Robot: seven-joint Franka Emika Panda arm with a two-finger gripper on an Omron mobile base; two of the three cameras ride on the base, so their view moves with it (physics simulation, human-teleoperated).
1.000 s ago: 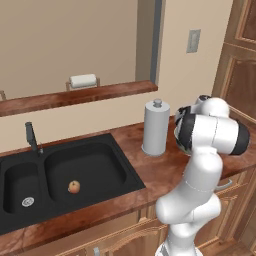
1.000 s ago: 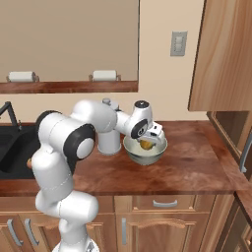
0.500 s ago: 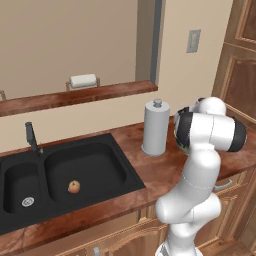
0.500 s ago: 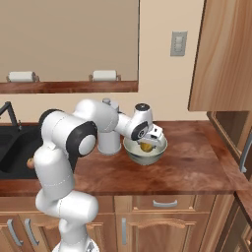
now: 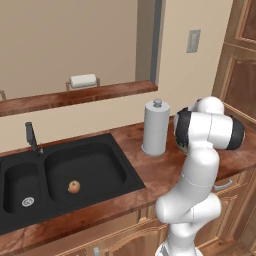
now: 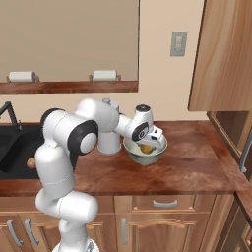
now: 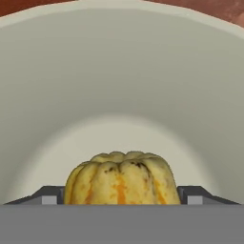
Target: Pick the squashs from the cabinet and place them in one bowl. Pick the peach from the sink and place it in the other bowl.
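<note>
Gripper (image 6: pixel 151 142) fingers spread wide around yellow squash (image 7: pixel 122 178) resting in pale bowl (image 6: pixel 145 153); a careless retreat could snag the squash or tip the bowl

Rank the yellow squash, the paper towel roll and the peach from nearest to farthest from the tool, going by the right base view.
1. Yellow squash: in the pale bowl, right at the tool.
2. Paper towel roll: on the counter, just beside the bowl.
3. Peach: far off in the sink.
</note>
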